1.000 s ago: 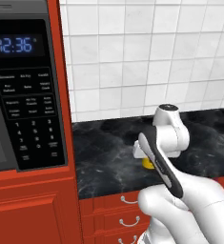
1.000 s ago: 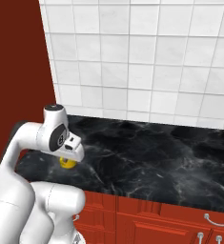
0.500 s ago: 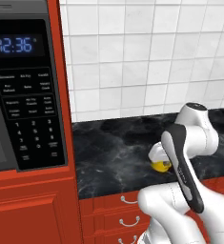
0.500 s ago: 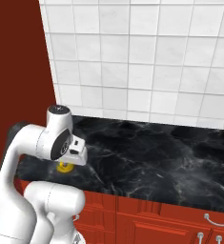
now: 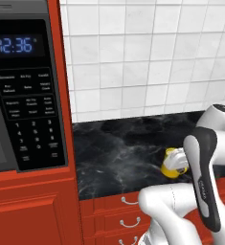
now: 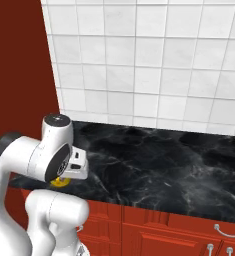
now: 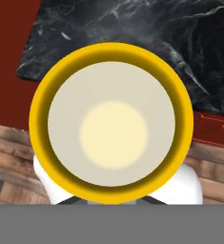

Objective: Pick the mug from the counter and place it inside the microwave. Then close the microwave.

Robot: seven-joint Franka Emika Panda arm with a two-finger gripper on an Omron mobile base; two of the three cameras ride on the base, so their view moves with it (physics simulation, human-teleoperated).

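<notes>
Microwave [image 5: 23, 95] fills the left of the left base view: black keypad panel, blue clock digits, strip of dark window at the far left edge. Set in red cabinetry; whether the door is open cannot be told from here.

White tile wall [image 6: 154, 65] behind the bench, running to the right edge in both base views.

Bench [image 6: 159, 165]: black stone-look slab with white veins, over red drawers [image 5: 123, 215] with silver handles.

Arm: white links rise from lower right in the left base view, lower left in the right base view, wrist bent over the front edge of the bench.

Mug [image 7: 111, 123]: yellow, pale cream inside. Seen straight down its open mouth in the hand view, upright to the camera, close under the hand. In the left base view the mug [image 5: 174, 163] sits at the wrist, by the front edge of the slab; in the right base view a sliver of yellow [image 6: 60, 182] shows below the hand.

Jaws: clenched on the mug, tips hidden behind its rim. Whether the mug base touches the slab cannot be told.
</notes>
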